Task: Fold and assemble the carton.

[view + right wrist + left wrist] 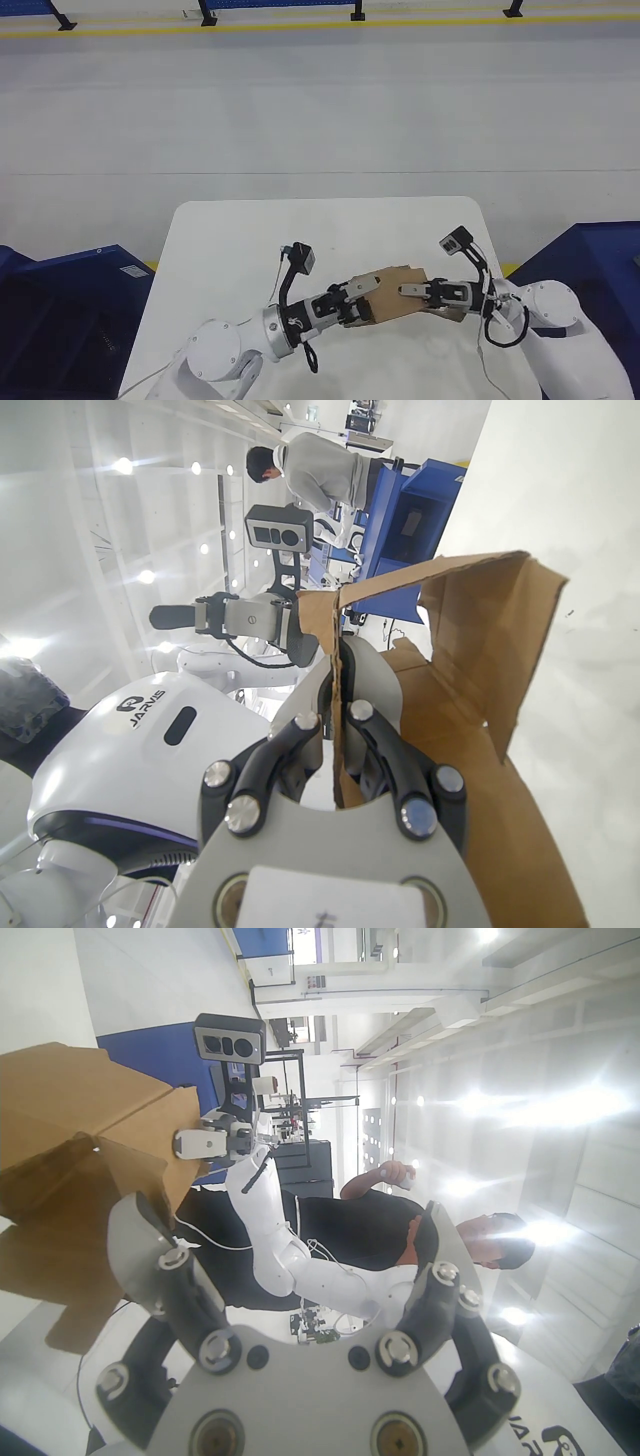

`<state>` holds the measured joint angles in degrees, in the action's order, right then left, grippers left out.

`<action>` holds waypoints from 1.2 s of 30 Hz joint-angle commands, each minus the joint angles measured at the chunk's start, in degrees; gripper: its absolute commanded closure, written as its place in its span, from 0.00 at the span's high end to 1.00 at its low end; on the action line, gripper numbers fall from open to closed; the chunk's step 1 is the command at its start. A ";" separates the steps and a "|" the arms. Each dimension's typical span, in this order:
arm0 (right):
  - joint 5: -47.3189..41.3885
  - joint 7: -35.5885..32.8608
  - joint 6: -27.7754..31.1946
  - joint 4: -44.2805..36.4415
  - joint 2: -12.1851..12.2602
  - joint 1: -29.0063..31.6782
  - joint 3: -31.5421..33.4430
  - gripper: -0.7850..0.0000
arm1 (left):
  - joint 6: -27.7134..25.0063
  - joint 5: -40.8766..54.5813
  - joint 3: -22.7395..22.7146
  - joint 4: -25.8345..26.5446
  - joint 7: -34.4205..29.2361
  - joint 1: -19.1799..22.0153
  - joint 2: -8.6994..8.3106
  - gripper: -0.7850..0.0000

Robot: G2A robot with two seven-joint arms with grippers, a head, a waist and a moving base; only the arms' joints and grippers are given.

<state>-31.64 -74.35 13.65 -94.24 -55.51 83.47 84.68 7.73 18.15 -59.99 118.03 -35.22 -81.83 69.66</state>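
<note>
- we see a white table (pixel 220 250); the brown carton (pixel 385 295) sits over its near middle, between both arms.
- the carton looks light: thin corrugated board, half open. walls flex and flaps swing, so we'd grip near creases, not flap tips.
- right gripper (pixel 340 670): clamped on a wall edge.
- left gripper (pixel 285 1203): spread wide, gripping nothing, one finger beside the carton.

the carton (pixel 75 1093) is cut off by the picture edge in both wrist views.
</note>
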 commanded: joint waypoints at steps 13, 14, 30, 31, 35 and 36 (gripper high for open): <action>-2.71 -0.55 0.18 1.52 0.39 -0.49 1.77 0.00 | 1.44 -0.48 2.13 -1.42 2.88 2.62 0.46 1.00; -4.14 -0.98 -0.30 1.98 0.45 -0.65 2.41 0.00 | 1.36 -0.44 1.77 -0.68 2.95 2.26 0.38 1.00; -15.89 -7.04 -8.91 5.28 0.69 -2.61 4.25 0.00 | -2.55 -3.33 -6.04 4.87 4.97 -2.70 -0.90 1.00; -17.53 -8.17 -9.95 6.07 0.70 -3.22 4.37 0.00 | -2.05 -4.60 -6.68 4.92 4.26 -2.66 -1.07 1.00; -24.44 -11.81 -14.35 10.32 0.54 -6.09 4.21 0.00 | 0.26 -9.35 -8.13 4.52 2.96 -3.22 -1.64 1.00; -25.11 -12.16 -14.96 11.30 0.49 -6.84 3.92 0.00 | 0.43 -9.81 -8.23 4.42 2.90 -3.37 -1.70 1.00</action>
<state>-55.93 -86.17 -0.67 -83.94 -54.98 77.35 88.84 7.96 8.96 -68.09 122.54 -32.41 -85.07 68.02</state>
